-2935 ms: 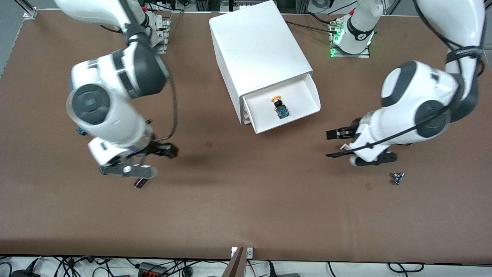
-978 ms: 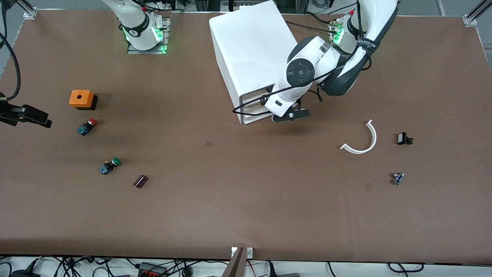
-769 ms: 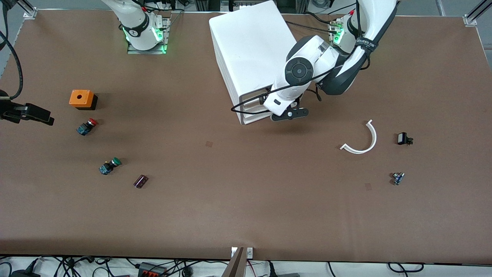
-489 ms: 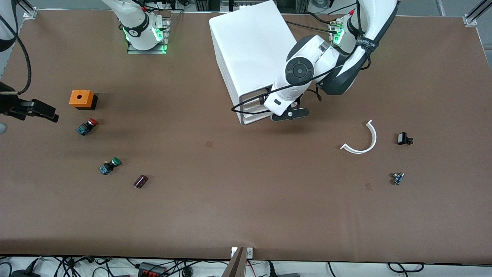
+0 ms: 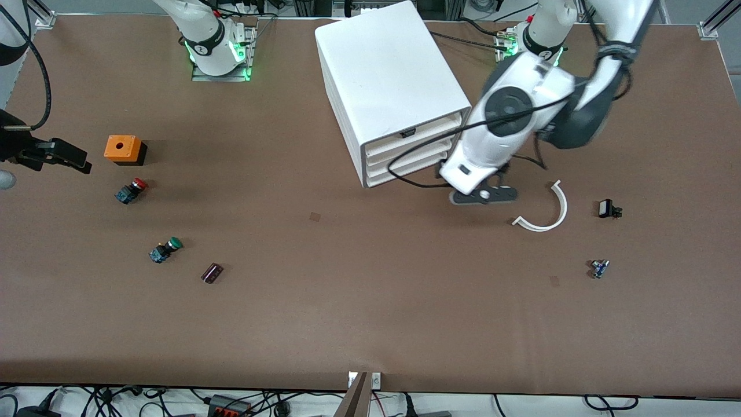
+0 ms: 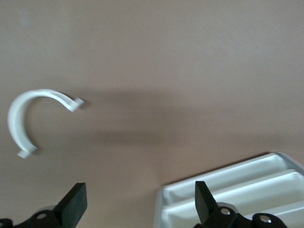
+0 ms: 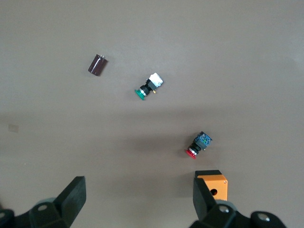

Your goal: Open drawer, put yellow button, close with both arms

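Though flush with cabinet (image 5: 382, 69), drawer (image 5: 414, 132) white, shallow.

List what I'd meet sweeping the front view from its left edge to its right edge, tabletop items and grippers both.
right gripper → orange box → red-capped switch → green-capped switch → dark cylinder → cabinet → left gripper → white curved piece → small blue part → black part.
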### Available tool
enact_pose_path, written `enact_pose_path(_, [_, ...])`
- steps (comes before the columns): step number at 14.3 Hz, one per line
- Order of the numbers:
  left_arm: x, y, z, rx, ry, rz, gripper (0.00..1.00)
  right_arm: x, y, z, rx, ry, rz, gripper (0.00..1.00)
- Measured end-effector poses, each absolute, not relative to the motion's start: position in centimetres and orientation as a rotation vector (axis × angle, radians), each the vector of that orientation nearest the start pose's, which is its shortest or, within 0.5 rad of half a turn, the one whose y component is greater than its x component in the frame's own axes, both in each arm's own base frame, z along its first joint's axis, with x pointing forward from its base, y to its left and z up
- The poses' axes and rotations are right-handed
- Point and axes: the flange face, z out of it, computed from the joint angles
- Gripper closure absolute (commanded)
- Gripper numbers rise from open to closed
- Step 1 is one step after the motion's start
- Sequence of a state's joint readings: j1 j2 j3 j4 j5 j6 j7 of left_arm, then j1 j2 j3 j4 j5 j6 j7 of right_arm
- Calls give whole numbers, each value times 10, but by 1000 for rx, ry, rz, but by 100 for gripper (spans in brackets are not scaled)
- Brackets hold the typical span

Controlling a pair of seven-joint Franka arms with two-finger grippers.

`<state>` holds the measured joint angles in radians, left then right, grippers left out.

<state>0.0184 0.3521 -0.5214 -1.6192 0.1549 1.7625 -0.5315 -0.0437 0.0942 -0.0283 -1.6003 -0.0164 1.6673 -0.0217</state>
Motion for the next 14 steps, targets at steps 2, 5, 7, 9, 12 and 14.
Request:
enact_pose_path(2, [602,-202,449,-3083,77,250,0,586,-43,564,-3158,76,55,0])
enact_pose_path(5, [626,-123,478,-3101,197,242,0,586,-42,564,-3158,74,54,0])
enact_pose_path(7, [628,-89,499,-3089,235,196,0,586,-42,564,-3157,74,55,0])
enact_pose_path(9, [620,-60,529,-3103,227,153,0,586,-42,564,-3157,74,56,0])
enact_pose_path(12, [590,-27,573,-3099,229,81,0,586,-42,563,-3157,74,57,0])
enact_pose_path(14, [568,-27,589,-3096,226,37,0,586,-42,563,-3157,73,56,0])
